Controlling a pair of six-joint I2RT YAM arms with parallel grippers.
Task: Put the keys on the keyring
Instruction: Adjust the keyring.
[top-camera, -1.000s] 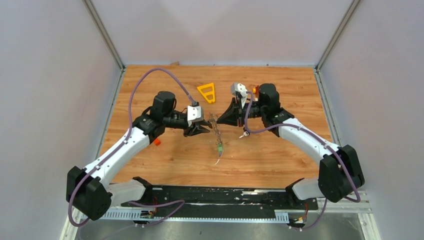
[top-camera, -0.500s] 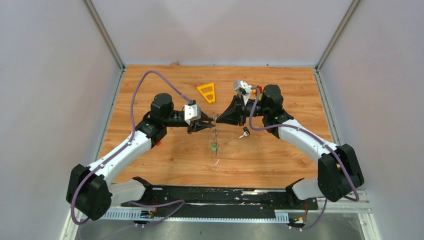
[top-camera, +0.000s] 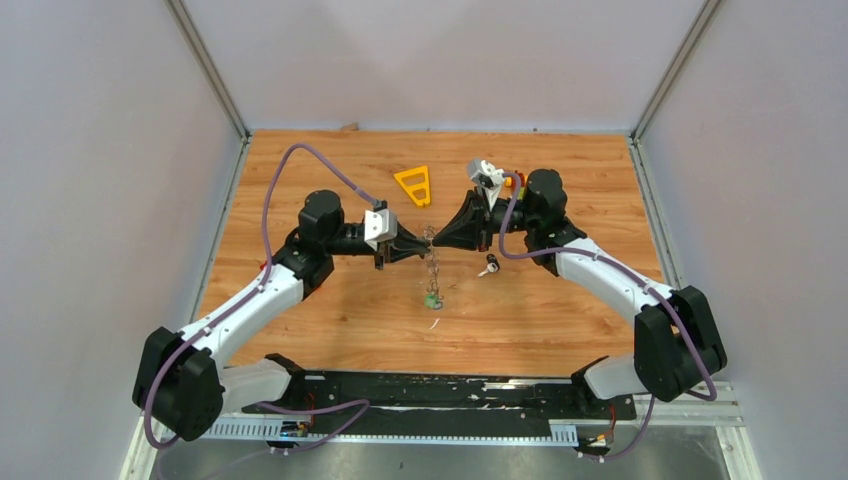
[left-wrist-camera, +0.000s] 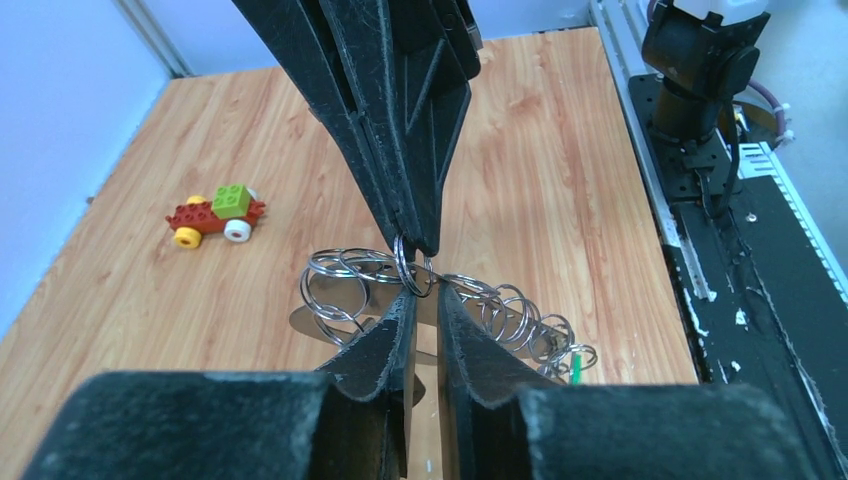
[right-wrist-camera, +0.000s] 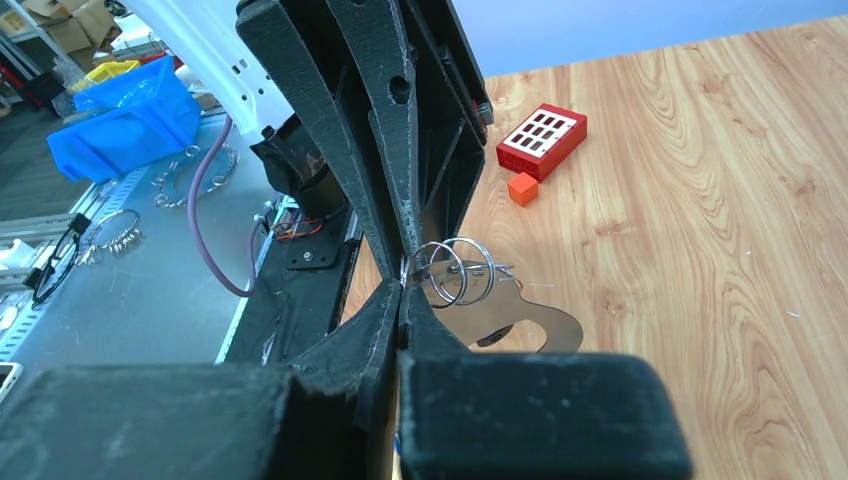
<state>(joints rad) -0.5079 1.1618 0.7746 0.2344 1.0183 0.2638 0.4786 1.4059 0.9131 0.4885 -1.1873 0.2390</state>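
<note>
Both grippers meet tip to tip above the table's middle. My right gripper is shut on a thin wire ring that links to the flat silver keyring. A string of wire rings hangs from there, ending in a key with a green tag. My left gripper faces it, its jaws a narrow gap apart around the lower edge of the held ring. The keyring shows below them. A black-tagged key lies on the table under the right arm.
A yellow plastic triangle lies behind the grippers. A red, green and yellow toy block car sits at the table's far side. A red perforated block and a small orange cube lie near the left arm. A blue bin stands off the table.
My left gripper has moved toward the right gripper until the tips meet, and its jaws have narrowed. The hanging rings and the green-tagged key have swung slightly. The right gripper has stayed shut.
</note>
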